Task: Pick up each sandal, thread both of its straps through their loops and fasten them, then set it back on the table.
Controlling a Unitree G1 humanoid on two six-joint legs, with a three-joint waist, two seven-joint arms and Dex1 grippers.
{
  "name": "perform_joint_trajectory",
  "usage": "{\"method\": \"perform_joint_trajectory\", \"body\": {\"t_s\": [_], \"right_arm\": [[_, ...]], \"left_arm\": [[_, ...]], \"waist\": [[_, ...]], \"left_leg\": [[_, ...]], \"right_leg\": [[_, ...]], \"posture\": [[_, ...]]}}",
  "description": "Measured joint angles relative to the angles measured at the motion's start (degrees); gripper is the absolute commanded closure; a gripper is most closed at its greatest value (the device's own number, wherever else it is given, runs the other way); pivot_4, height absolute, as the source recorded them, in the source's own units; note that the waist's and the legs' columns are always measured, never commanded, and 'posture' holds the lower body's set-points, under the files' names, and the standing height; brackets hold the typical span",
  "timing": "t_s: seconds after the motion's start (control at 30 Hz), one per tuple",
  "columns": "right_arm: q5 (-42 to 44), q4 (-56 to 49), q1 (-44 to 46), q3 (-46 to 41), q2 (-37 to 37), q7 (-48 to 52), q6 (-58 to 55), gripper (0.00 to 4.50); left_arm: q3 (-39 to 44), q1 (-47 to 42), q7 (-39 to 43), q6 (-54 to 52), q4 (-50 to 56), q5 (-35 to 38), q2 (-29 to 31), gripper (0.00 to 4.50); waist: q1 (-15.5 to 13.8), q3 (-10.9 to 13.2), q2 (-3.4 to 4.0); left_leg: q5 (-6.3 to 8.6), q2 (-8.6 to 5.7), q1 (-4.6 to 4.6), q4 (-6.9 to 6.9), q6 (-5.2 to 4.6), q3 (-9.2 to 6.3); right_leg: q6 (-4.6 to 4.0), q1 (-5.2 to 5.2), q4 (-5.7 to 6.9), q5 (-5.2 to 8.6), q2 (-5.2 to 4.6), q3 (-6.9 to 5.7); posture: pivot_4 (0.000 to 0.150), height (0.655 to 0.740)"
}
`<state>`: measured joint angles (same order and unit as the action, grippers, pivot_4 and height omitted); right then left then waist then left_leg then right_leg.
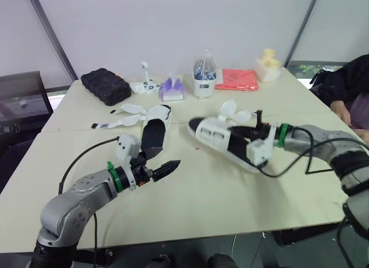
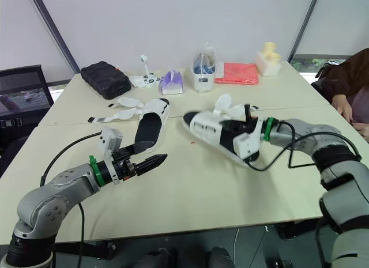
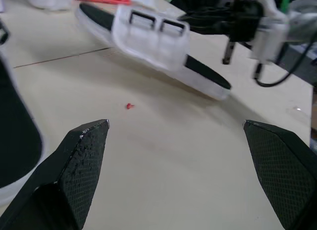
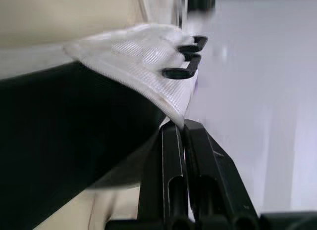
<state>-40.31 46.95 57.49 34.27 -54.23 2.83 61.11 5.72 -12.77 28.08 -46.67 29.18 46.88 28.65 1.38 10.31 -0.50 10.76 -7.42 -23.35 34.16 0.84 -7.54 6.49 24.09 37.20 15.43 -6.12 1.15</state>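
The right gripper (image 1: 245,131), fingers closed on the side of the sandal (image 1: 213,134), holds it tilted over the table (image 1: 230,204), long axis running from far-left to near-right, while the left gripper (image 1: 168,168), wide open, hovers apart, the sandal lying ahead to its right.

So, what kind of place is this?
Probably an office or lab room used for robot trials: cream tables pushed together, a white partition wall behind, a black chair at the left. The right tool grips a white sandal.
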Motion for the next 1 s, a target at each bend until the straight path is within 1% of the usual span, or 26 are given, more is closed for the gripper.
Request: {"method": "perform_joint_trajectory", "body": {"t_s": [0.1,0.17,0.23,0.33,0.53,0.67,0.8,1.0], "right_arm": [[0.7,-2.5,-2.5,0.1,-0.9,2.7,5.1,4.48],[-0.7,-8.4,-7.7,-3.8,-7.9,1.4,14.9,4.48],[-2.8,-12.1,-10.5,-8.5,-10.3,0.3,22.3,4.48],[-5.6,-15.5,-12.4,-12.0,-7.1,-0.2,26.6,4.48],[-9.3,-18.0,-14.1,-14.8,1.2,-0.2,28.7,4.48],[-13.6,-18.3,-13.8,-16.9,5.9,-0.5,29.7,4.48],[-17.6,-18.3,-13.0,-18.1,8.1,-2.0,30.7,4.48],[-24.3,-17.2,-11.3,-17.6,8.8,-5.3,29.9,4.48]], "left_arm": [[0.0,-0.1,0.1,0.0,0.0,0.0,0.0,0.0],[0.4,0.0,0.3,0.0,-0.1,0.1,0.1,0.0],[1.0,0.5,0.3,-0.1,-1.0,0.1,0.1,0.0],[0.6,-0.5,0.7,-0.1,-1.6,0.1,-0.4,0.0],[-0.7,-1.4,2.9,-0.1,-2.7,0.0,-0.6,0.0],[-0.9,-2.7,4.6,0.0,-4.7,-0.7,0.5,0.0],[-0.8,-3.3,5.4,0.0,-5.8,-1.0,0.7,0.0],[-0.5,-2.9,5.7,0.0,-5.9,-1.3,0.8,0.0]], "waist": [[0.7,0.0,0.0],[-0.3,0.0,0.01],[-0.5,0.0,0.01],[0.0,0.0,-0.05],[-0.4,0.0,-0.04],[-0.6,0.0,-0.06],[-0.6,0.0,-0.06],[-0.5,0.0,-0.06]], "left_leg": [[0.0,0.14,0.04,0.03,-0.03,0.1],[0.0,0.15,0.01,0.03,-0.02,0.08],[0.01,0.16,0.02,0.02,0.0,0.08],[0.01,0.32,0.12,0.03,-0.01,0.28],[-0.02,0.38,0.17,0.05,0.04,0.28],[-0.05,0.37,0.16,0.05,0.09,0.25],[-0.06,0.37,0.16,0.05,0.11,0.25],[-0.08,0.38,0.17,0.05,0.14,0.24]], "right_leg": [[-0.16,0.01,0.02,-0.09,0.18,0.16],[-0.17,0.06,0.03,-0.09,0.2,0.18],[-0.17,0.06,0.02,-0.09,0.23,0.18],[-0.25,0.04,0.03,-0.15,0.32,0.27],[-0.37,0.03,0.09,-0.22,0.44,0.33],[-0.37,0.03,0.09,-0.22,0.46,0.34],[-0.37,0.03,0.08,-0.22,0.47,0.34],[-0.37,0.06,0.11,-0.22,0.48,0.34]], "posture": [[0.15,0.74],[0.15,0.74],[0.15,0.74],[0.15,0.74],[0.15,0.74],[0.15,0.74],[0.15,0.74],[0.15,0.74]]}}
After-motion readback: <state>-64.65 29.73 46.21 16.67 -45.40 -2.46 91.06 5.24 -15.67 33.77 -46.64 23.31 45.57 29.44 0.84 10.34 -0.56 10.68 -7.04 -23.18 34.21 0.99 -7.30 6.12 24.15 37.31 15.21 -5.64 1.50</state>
